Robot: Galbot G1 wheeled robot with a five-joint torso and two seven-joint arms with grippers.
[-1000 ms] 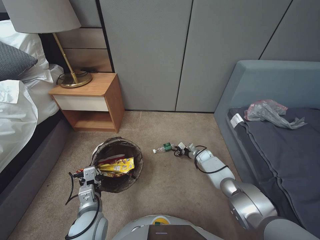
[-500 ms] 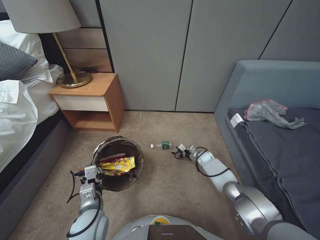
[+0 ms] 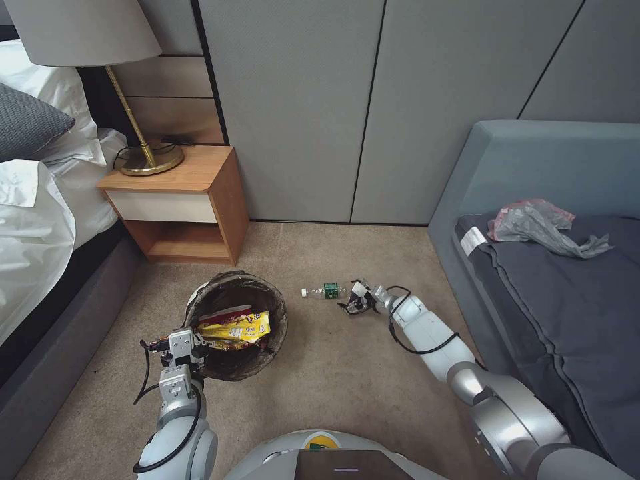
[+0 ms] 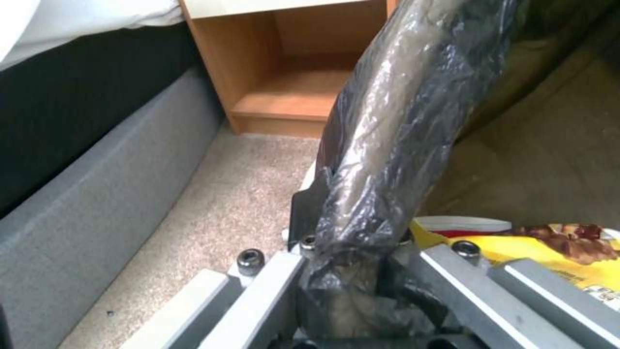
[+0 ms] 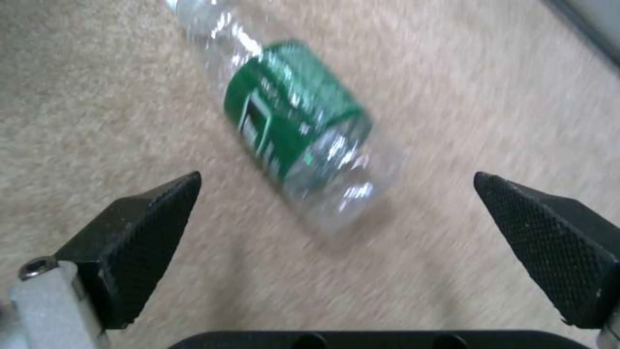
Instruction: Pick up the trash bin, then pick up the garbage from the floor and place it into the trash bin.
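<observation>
The trash bin point(image 3: 235, 325) is a small round white bucket lined with a dark, crinkled bag folded over its rim, with yellow and red snack wrappers point(image 3: 233, 328) lying inside. It is held above the carpet point(image 3: 333, 373), near the bedside cabinet. The left end effector point(image 3: 181, 347) is clamped on the near rim, the bag bunched between its fingers point(image 4: 271, 291).

The bottle point(image 3: 323, 291) is small and clear with a green label and a white cap, lying on its side on the carpet between the bin and the right end effector point(image 3: 352, 299). That end effector is spread wide just beside the bottle's base, its black textured pads point(image 5: 139, 232) on either side of it and not touching.

The floor is tan carpet. A wooden bedside cabinet point(image 3: 180, 200) carries a brass lamp point(image 3: 143, 157); a bed with white sheets point(image 3: 33, 220) stands on the left, a grey-blue sofa point(image 3: 533, 173) on the right, and grey wall panels point(image 3: 300, 100) behind.
</observation>
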